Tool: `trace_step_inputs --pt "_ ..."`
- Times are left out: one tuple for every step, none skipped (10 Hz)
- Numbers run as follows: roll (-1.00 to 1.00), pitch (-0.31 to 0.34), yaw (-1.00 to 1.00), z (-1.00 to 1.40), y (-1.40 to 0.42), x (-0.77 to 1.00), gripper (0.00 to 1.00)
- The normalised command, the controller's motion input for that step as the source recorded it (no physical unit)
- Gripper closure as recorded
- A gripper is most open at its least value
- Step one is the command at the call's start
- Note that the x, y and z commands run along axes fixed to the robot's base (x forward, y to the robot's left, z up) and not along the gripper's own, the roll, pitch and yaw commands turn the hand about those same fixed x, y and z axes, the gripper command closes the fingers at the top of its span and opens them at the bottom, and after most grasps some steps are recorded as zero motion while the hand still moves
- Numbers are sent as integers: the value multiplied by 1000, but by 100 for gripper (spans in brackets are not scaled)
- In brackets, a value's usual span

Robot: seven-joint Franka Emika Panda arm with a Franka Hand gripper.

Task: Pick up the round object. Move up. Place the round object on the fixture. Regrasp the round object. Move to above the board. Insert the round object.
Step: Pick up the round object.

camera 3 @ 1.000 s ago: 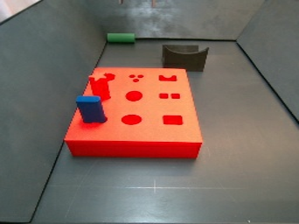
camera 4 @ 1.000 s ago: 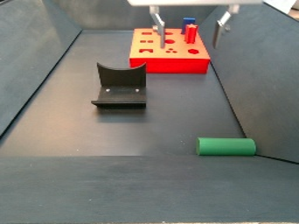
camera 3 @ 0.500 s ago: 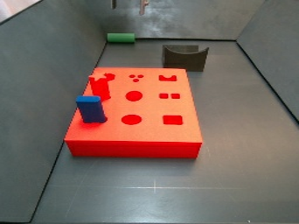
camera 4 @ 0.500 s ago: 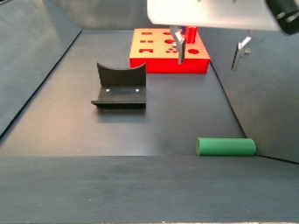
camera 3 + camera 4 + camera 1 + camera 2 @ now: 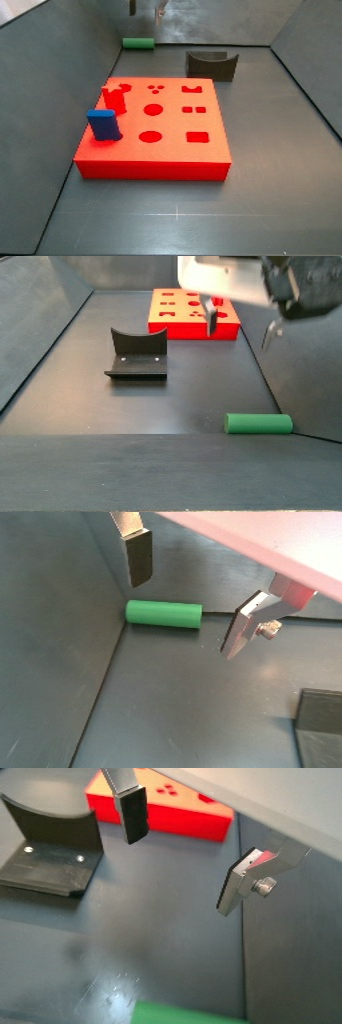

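The round object, a green peg (image 5: 138, 44), lies on its side on the floor against the wall in the far corner, well away from the red board (image 5: 134, 156); it also shows in the side view (image 5: 258, 423). My gripper (image 5: 241, 331) hangs open above the floor, high over the peg. In a wrist view the peg (image 5: 163, 613) lies below and between the open fingers (image 5: 139, 557), untouched. The gripper (image 5: 181, 876) holds nothing. The dark fixture (image 5: 211, 64) stands behind the board; its notch is empty.
A blue block (image 5: 103, 124) and a red peg (image 5: 114, 98) stand in the board's left holes. The grey walls of the bin meet right beside the green peg. The fixture (image 5: 136, 354) sits between peg and board (image 5: 187, 328).
My gripper has travelled a little way toward the green peg's corner and come lower, staying open. The peg, board and fixture have not moved.
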Motion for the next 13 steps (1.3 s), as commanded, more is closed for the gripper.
trace_step_inputs --pt "-131 -27 -446 -757 443 129 0" --pt "-57 -3 -820 -777 109 354 0" --pt "-76 -86 -937 -669 0 86 0" --pt "-110 -129 -943 -563 0 0 0" --pt "-76 -123 -980 -554 0 0 0" --pt "-114 -174 -940 -491 0 6 0" --pt "-186 -219 -860 -449 0 46 0" --pt "-254 -264 -777 -206 0 91 0" --pt "-239 -244 -611 0 146 97 0" --pt "-200 -209 -457 0 303 0 0" --pt "-109 -107 -420 0 403 -57 0" --pt "-80 -57 -349 -14 489 -157 0" --pt "-89 -31 -289 -77 526 -283 0"
